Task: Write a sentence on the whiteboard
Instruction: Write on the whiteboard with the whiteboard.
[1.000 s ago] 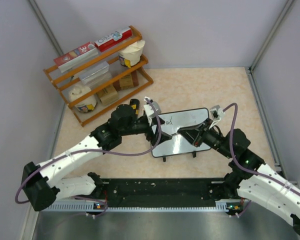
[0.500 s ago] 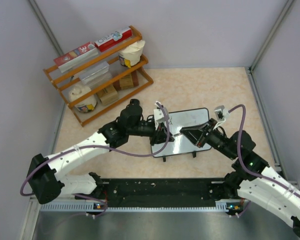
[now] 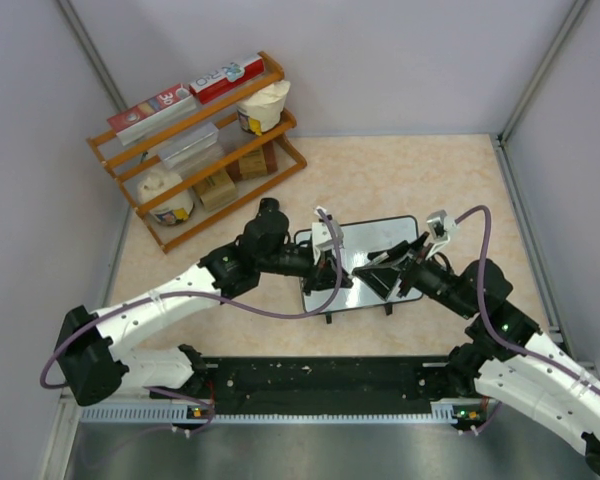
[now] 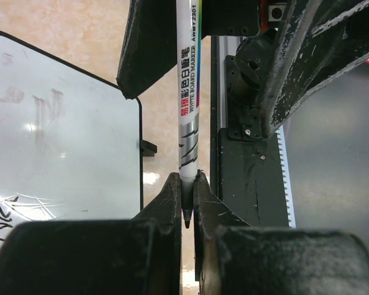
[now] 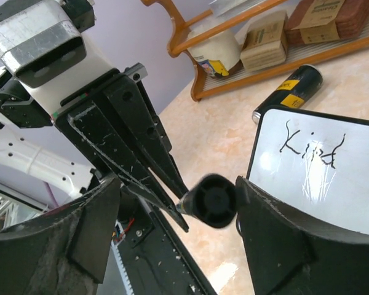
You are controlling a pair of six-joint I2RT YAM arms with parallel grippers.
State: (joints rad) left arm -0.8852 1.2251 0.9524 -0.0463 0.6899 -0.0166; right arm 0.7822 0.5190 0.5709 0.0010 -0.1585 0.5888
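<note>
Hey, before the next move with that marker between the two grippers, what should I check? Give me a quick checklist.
1. Left gripper clamped on the marker: ok, its fingers pinch it near the tip.
2. Right gripper open around the marker's back end: ok, gaps show on both sides.
3. Marker uncapped: cannot tell, the fingers hide the tip.
4. Whiteboard has bare writing space: ok.
5. Sentence finished: not ok, only one word, roughly "Kind", shows.

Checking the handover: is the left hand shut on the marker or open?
Shut. In the left wrist view, the left hand pinches the marker near its tip, fingers touching both sides with no gap.
</note>
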